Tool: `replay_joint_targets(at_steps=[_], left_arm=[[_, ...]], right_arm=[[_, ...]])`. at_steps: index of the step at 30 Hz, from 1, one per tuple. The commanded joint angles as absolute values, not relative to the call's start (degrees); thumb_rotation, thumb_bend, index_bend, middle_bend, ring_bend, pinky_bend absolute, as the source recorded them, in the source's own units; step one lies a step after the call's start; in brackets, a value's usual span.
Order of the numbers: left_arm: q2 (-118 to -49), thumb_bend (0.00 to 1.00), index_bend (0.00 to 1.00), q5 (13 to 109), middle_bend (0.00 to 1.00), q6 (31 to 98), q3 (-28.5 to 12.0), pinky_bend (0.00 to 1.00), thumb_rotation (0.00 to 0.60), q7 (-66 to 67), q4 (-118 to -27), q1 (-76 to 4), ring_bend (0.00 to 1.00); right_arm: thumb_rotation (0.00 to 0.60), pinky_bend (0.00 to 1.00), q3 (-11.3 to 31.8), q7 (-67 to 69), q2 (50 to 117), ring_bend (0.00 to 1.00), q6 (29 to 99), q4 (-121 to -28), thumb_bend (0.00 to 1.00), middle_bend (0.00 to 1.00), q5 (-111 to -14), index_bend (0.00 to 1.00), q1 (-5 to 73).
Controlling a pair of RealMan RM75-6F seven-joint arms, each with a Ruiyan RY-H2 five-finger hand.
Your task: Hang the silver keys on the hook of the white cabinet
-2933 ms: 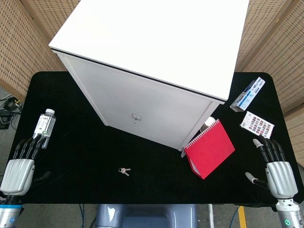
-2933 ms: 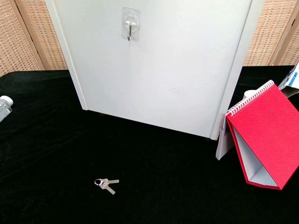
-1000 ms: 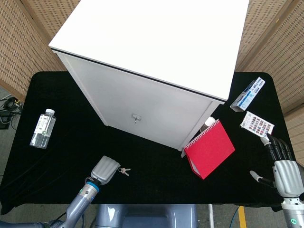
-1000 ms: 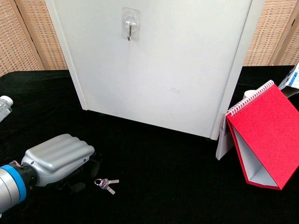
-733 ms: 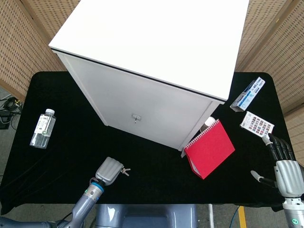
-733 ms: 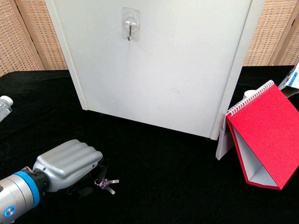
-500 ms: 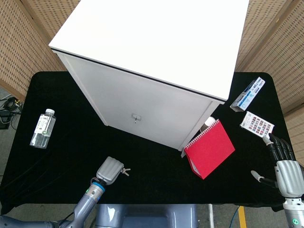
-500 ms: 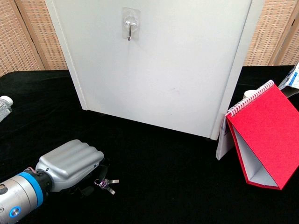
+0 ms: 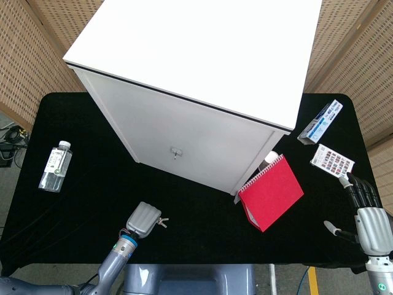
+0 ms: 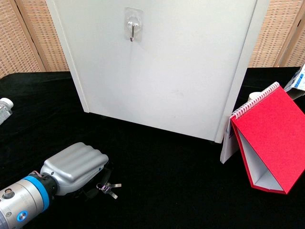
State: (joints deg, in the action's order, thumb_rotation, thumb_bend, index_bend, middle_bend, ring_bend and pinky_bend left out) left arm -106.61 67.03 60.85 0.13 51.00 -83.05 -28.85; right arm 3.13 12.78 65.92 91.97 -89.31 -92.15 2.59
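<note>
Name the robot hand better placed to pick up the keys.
Left. The left robot hand is right over the silver keys; the right robot hand hovers near the table's right edge.

No legible text: print on the blue-and-white box [image 9: 320, 121], the water bottle [image 9: 55, 165] label and the patterned card [image 9: 332, 161] on the worktop [image 9: 92, 196] is too small to read.
</note>
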Motion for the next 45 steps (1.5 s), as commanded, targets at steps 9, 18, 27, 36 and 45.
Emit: replay_joint_targets(at_steps=[9, 18, 27, 36, 45], left_arm=[[-107.93, 0.46, 0.51, 67.92, 0.94, 61.97, 0.39, 0.76, 0.600, 50.06, -81.18, -29.00, 0.86], [-107.99, 0.46, 0.52, 69.82, 0.94, 63.02, 0.94, 0.76, 0.600, 49.28, -81.26, -29.13, 0.86], [-106.09, 0.46, 0.54, 72.30, 0.94, 63.92, 0.62, 0.76, 0.600, 48.68, -83.07, -29.84, 0.86], [-102.32, 0.46, 0.57, 76.91, 0.94, 66.19, -0.93, 0.76, 0.600, 48.21, -87.28, -31.30, 0.86], [-93.43, 0.46, 0.57, 83.13, 0.94, 68.45, -3.96, 0.76, 0.600, 50.95, -96.81, -33.98, 0.86]], right_arm=[[0.600, 0.00, 3.01, 13.06, 65.90, 0.00, 91.96, -89.39, 0.10, 0.00, -92.40, 0.00, 2.62], [0.600, 0.00, 2.97, 13.24, 65.83, 0.00, 92.00, -89.47, 0.10, 0.00, -92.45, 0.00, 2.60], [0.600, 0.00, 3.06, 13.89, 65.71, 0.00, 92.10, -89.37, 0.10, 0.00, -92.38, 0.00, 2.58], [0.600, 0.00, 3.31, 14.93, 65.45, 0.00, 92.04, -89.15, 0.10, 0.00, -91.80, 0.00, 2.54], [0.600, 0.00, 3.35, 15.30, 65.26, 0.00, 92.26, -89.23, 0.10, 0.00, -91.83, 0.00, 2.43]])
